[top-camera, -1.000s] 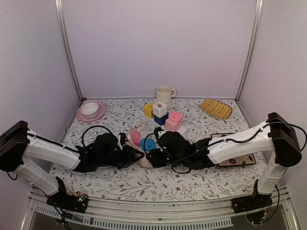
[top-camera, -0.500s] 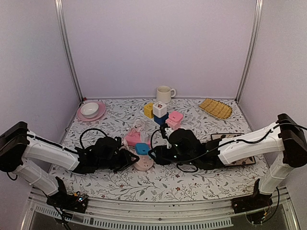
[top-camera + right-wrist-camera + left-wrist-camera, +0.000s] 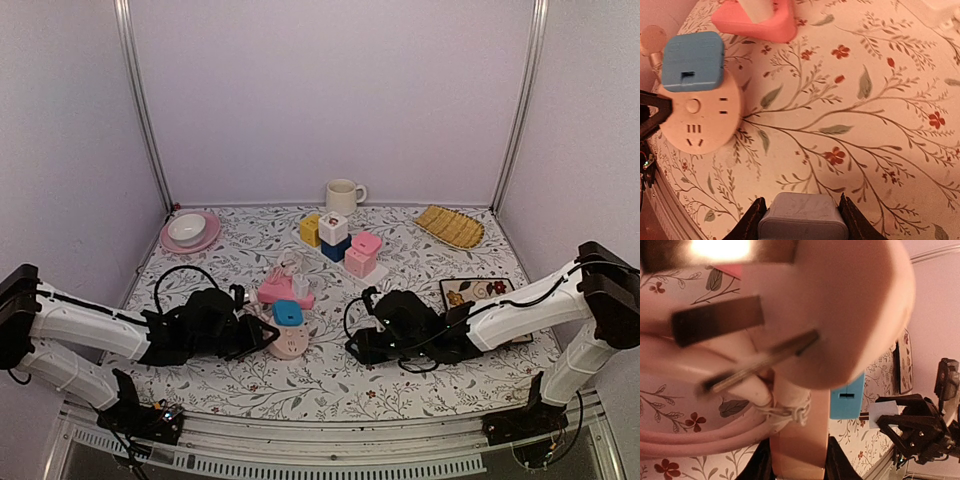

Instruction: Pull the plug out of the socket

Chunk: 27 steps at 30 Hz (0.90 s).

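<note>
A round pink socket (image 3: 291,346) lies on the flowered table with a blue plug (image 3: 288,312) seated in its top. My left gripper (image 3: 262,336) is shut on the socket's left rim, and in the left wrist view the rim (image 3: 799,432) sits between the fingers. The socket's own pronged plug (image 3: 790,315) looms close to that camera. My right gripper (image 3: 358,346) is shut on a grey-white plug (image 3: 803,220) and holds it to the right of the socket (image 3: 700,120), apart from it. The blue plug (image 3: 692,61) stays on the socket.
A pink block (image 3: 282,290) lies just behind the socket. Stacked cubes (image 3: 333,236), a pink cube (image 3: 362,252), a mug (image 3: 343,195), a pink plate with a bowl (image 3: 190,232), a yellow tray (image 3: 450,226) and a picture tile (image 3: 490,298) stand further back.
My right gripper has moved right, away from the socket, with the grey-white plug in it. The socket and blue plug have shifted slightly left with my left gripper.
</note>
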Tool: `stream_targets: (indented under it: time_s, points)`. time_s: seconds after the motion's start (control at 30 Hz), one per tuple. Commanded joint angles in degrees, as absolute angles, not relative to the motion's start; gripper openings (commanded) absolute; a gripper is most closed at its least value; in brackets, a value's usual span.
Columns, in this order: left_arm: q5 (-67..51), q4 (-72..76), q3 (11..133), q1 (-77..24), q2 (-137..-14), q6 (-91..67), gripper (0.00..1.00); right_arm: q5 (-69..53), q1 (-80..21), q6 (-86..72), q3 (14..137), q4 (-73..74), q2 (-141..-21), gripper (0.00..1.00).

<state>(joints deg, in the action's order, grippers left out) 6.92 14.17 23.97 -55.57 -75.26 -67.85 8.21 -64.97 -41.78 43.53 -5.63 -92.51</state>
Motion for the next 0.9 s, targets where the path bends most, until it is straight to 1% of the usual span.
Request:
stream_targets:
  time_s: [0.0, 0.13, 0.23, 0.27, 0.33, 0.37, 0.47, 0.7, 0.87]
  points:
    - [7.87, 12.80, 23.03, -55.20, -70.80, -61.80, 0.00, 2.58, -64.54, -45.46, 37.78, -6.53, -89.58, 0.32]
    - [7.40, 13.07, 23.39, -55.20, -68.91, -59.53, 0.00, 0.63, -64.34, -48.52, 32.46, -8.44, -87.42, 0.35]
    - [6.43, 13.35, 24.24, -55.19, -68.64, -57.66, 0.00, 0.07, -64.04, -50.06, 29.31, -8.44, -84.97, 0.43]
    - [6.11, 13.35, 24.47, -55.24, -68.64, -57.18, 0.00, 0.01, -63.87, -50.48, 28.09, -8.40, -83.95, 0.47]
    - [5.36, 13.76, 24.81, -55.20, -68.65, -56.43, 0.00, 0.11, -63.52, -51.44, 25.95, -8.26, -81.80, 0.58]
    - [4.92, 13.99, 25.09, -55.20, -68.85, -55.84, 0.00, 0.29, -63.05, -52.33, 23.85, -7.86, -79.47, 0.70]
    - [4.40, 14.50, 25.33, -55.21, -69.29, -55.55, 0.00, 0.86, -62.84, -52.93, 22.69, -6.41, -77.21, 0.81]
    - [2.73, 15.79, 26.12, -55.33, -70.75, -54.88, 0.00, 6.73, -62.71, -52.68, 23.66, -0.36, -71.82, 0.95]
    - [0.11, 17.31, 27.42, -55.42, -71.91, -52.48, 0.00, 8.69, -62.75, -48.16, 30.21, 2.29, -72.66, 0.98]
